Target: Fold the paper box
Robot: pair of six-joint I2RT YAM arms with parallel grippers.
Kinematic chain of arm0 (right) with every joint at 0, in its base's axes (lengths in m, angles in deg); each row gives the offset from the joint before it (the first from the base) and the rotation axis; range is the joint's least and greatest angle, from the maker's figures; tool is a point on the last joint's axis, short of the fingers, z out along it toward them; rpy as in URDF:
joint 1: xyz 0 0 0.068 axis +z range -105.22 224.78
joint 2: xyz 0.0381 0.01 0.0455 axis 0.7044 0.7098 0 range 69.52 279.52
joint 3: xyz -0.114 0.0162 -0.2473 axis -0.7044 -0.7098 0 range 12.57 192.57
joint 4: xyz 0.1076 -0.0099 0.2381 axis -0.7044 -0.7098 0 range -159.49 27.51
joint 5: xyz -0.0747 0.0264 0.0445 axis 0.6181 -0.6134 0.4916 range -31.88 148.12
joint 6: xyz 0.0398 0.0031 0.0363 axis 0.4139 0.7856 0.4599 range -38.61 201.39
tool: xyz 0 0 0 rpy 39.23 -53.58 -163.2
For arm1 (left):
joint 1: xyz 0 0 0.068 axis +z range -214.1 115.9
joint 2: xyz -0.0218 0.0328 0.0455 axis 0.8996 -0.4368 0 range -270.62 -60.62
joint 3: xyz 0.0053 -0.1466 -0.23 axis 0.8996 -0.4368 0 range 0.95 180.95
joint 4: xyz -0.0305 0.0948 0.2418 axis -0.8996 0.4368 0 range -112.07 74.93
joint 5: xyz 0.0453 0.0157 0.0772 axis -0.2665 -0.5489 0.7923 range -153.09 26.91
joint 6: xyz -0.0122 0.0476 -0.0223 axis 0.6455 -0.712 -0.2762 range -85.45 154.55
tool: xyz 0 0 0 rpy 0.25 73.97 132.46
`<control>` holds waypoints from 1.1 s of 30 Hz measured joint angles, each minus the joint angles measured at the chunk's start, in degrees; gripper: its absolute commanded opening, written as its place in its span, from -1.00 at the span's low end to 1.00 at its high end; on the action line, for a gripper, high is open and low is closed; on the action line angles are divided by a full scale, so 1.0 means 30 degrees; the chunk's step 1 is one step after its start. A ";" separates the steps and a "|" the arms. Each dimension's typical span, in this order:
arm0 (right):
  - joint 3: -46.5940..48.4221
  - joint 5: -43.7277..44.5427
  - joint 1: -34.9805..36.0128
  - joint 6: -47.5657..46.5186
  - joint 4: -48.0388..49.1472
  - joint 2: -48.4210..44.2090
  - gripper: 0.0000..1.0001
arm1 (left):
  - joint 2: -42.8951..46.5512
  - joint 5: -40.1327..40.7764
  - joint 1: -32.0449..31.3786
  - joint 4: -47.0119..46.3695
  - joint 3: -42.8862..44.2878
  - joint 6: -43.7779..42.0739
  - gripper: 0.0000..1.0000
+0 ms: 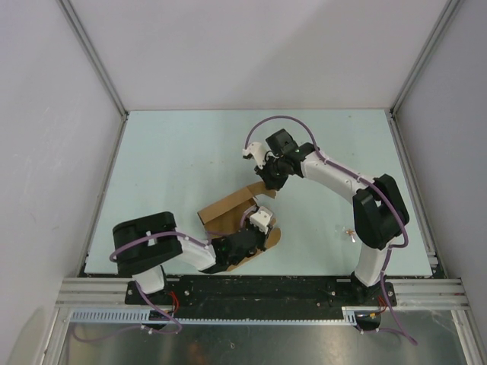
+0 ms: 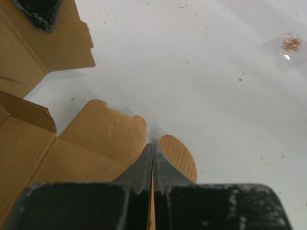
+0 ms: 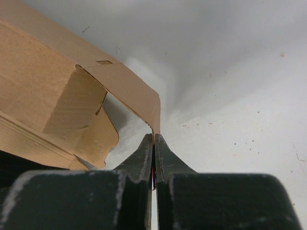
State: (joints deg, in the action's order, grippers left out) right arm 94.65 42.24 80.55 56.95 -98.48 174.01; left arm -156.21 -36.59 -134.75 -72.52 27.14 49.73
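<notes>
The paper box [image 1: 228, 213] is a brown cardboard die-cut piece, partly folded, lying between the two arms near the table's front middle. My left gripper [image 1: 262, 228] is shut on a rounded flap of the box [image 2: 180, 155] at its near right side; the cardboard edge runs between the fingers [image 2: 152, 158]. My right gripper [image 1: 266, 185] is shut on the edge of a raised flap [image 3: 139, 98] at the box's far right corner, holding it up off the table. The box body [image 3: 43, 91] shows at the left of the right wrist view.
The pale green table [image 1: 190, 152] is bounded by white walls and aluminium frame rails. A small clear packet with reddish bits [image 1: 348, 232] lies to the right of the box, near the right arm's base [image 2: 288, 45].
</notes>
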 measured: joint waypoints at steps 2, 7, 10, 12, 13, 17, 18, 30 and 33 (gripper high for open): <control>0.0000 -0.0007 -0.0015 0.0044 0.0007 0.0000 -1.00 | -0.0255 0.0357 0.0000 -0.0153 0.0029 -0.0087 -1.00; 0.0000 -0.0007 -0.0036 0.0146 0.0007 0.0000 -1.00 | -0.0699 0.1435 0.0029 -0.0532 -0.0007 -0.0138 -1.00; 0.0000 -0.0015 -0.0029 0.0153 -0.0051 0.0007 -1.00 | -0.1297 0.1734 0.0168 -0.0612 -0.0007 -0.0066 -1.00; 0.0000 -0.0015 0.0000 0.0160 -0.0066 0.0015 -1.00 | -0.1851 0.1785 0.0248 -0.0634 0.0007 -0.0066 -1.00; 0.0000 -0.0015 0.0007 0.0160 -0.0066 0.0022 -1.00 | -0.2062 0.1785 0.0277 -0.0634 0.0022 -0.0058 -1.00; 0.0000 0.0000 0.0015 0.0313 -0.0073 0.0095 -1.00 | -0.2769 0.1814 0.0415 -0.1093 0.0226 -0.0051 -1.00; 0.0000 0.0000 0.0015 0.0430 -0.0066 0.0117 -1.00 | -0.2856 0.1814 0.0452 -0.1209 0.0248 -0.0036 -0.99; 0.0000 0.0437 0.0423 0.3315 -0.0087 0.0291 -1.00 | -0.3264 0.1843 0.0648 -0.2135 0.0131 0.0452 -1.00; 0.0000 0.0707 0.1005 0.4146 -0.0153 0.0408 -1.00 | -0.3293 0.1902 0.0648 -0.2193 0.0124 0.0452 -1.00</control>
State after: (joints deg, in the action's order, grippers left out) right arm 94.65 44.36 83.57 69.38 -98.94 175.23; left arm -166.09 -30.88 -132.81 -79.10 27.52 51.09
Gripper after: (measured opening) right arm 0.020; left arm 0.004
